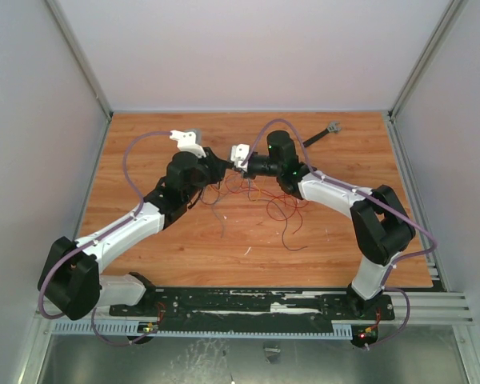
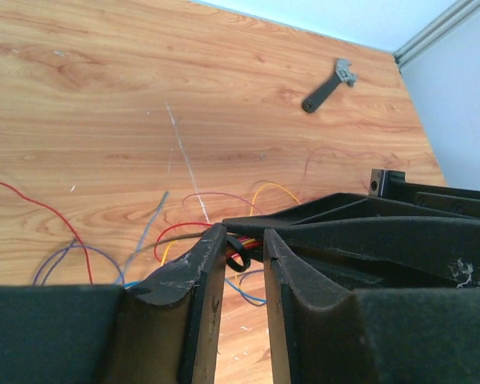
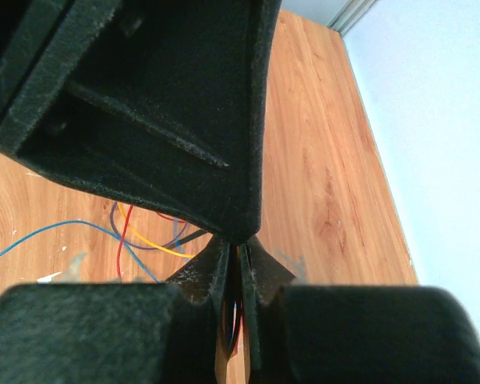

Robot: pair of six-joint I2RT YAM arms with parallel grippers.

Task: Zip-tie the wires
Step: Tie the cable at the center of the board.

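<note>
The wires are a loose tangle of thin red, yellow, blue and dark strands lying mid-table. Both grippers meet just above them. In the left wrist view, my left gripper stands open with a clear gap between its pads. A black loop of the zip tie circles a red and yellow bunch of the wires right at its tips. My right gripper is shut on that bunch, with coloured strands pinched between its pads. Seen from above, the left gripper and the right gripper almost touch.
A short black tool with a grey head lies at the far right of the wooden table, also visible in the left wrist view as the tool. Loose wire ends spread over the board toward the near side, mostly to the right. White walls close in three sides.
</note>
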